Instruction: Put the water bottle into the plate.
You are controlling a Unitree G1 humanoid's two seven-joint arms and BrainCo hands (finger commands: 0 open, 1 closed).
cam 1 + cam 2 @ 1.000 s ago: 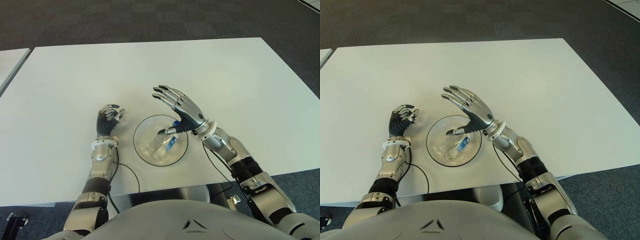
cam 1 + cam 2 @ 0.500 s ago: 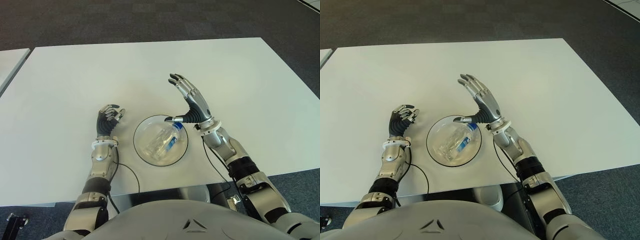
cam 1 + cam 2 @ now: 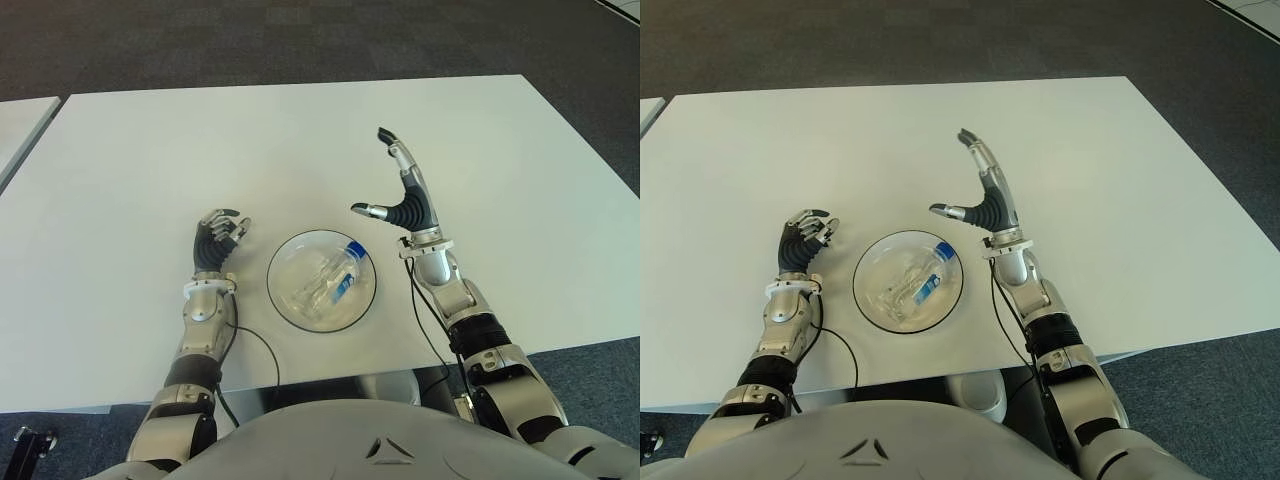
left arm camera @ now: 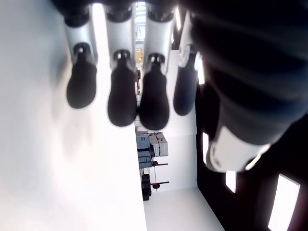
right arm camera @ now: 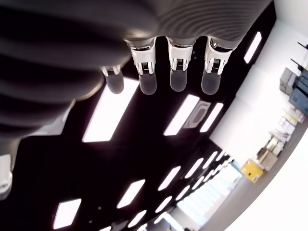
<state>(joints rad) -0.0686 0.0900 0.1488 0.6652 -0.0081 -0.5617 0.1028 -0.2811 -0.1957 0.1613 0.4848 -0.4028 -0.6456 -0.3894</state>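
Observation:
A clear water bottle with a blue cap and blue label lies on its side inside the round glass plate near the table's front edge. My right hand is raised to the right of the plate, fingers straight up and thumb out, open and holding nothing. My left hand shows to the left of the plate, fingers curled with nothing in them; in the left wrist view its fingers bend over the white tabletop.
The white table stretches wide behind and to both sides of the plate. A second white table's corner shows at the far left. Dark carpet lies beyond. A thin black cable runs along my left forearm.
My right hand has lifted off the bottle and swung right and up, away from the plate, turning its fingers upright. The bottle stays lying in the plate. The left hand has not moved.

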